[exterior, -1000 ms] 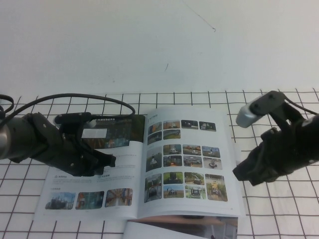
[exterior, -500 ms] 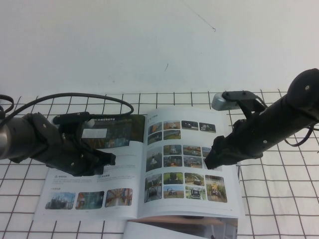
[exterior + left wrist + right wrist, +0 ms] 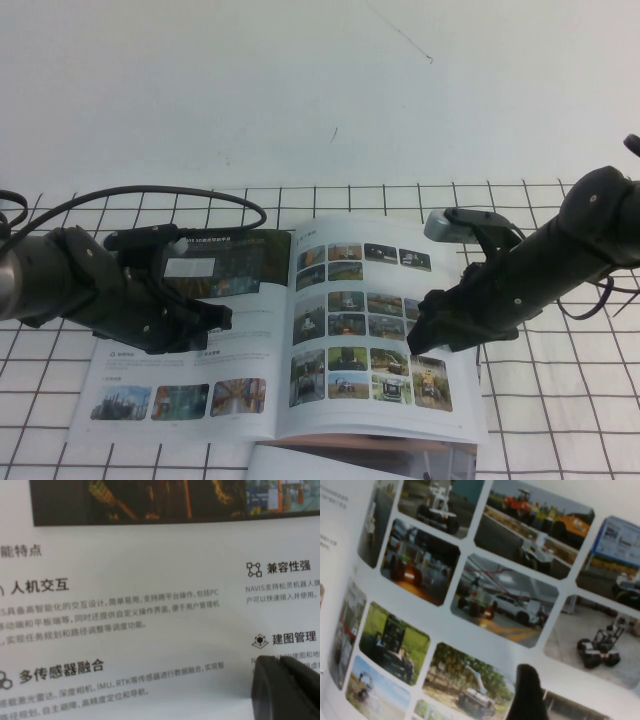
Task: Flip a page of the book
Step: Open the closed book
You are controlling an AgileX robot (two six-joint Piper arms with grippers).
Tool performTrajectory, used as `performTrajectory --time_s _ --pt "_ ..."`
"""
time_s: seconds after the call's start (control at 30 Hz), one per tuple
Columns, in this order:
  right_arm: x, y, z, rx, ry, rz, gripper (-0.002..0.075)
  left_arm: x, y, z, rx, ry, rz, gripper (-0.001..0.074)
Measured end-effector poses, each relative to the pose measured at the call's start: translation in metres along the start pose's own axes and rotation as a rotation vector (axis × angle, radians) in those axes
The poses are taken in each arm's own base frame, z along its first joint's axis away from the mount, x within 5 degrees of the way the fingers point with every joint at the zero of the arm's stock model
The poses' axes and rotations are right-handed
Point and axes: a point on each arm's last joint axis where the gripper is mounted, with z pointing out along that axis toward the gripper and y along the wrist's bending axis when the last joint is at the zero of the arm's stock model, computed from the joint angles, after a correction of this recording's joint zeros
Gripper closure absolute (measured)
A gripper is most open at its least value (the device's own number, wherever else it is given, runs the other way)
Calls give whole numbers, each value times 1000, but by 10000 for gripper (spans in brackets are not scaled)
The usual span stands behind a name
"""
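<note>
The book (image 3: 240,345) lies open on the gridded table. Its left page carries a dark banner (image 3: 228,268) and text, which fill the left wrist view (image 3: 125,610). The right-hand page (image 3: 345,325) shows rows of small colour photos and lies flat; it fills the right wrist view (image 3: 485,605). My left gripper (image 3: 218,320) is shut and rests on the left page, its fingers (image 3: 285,690) together on the paper. My right gripper (image 3: 428,328) is low over the photo page near its outer edge, above the lower photo rows.
A second booklet with a tan-brown strip (image 3: 360,447) lies under the book at the front edge. The left arm's black cable (image 3: 200,193) loops over the book's far left corner. A white wall rises behind the gridded table (image 3: 560,400).
My right arm has swung left from beside the book to over the photo page and come down close to it. The left arm and the left page have not moved.
</note>
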Motion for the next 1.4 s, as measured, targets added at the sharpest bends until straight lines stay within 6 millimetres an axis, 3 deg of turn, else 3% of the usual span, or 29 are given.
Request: performTrajectory --time_s 0.97,1.4 --pt "0 -18 -10 9 11 49 241 0 -3 0 32 2 -65 737" --pt "1 -18 -4 -30 30 64 241 10 -49 7 129 3 7 737"
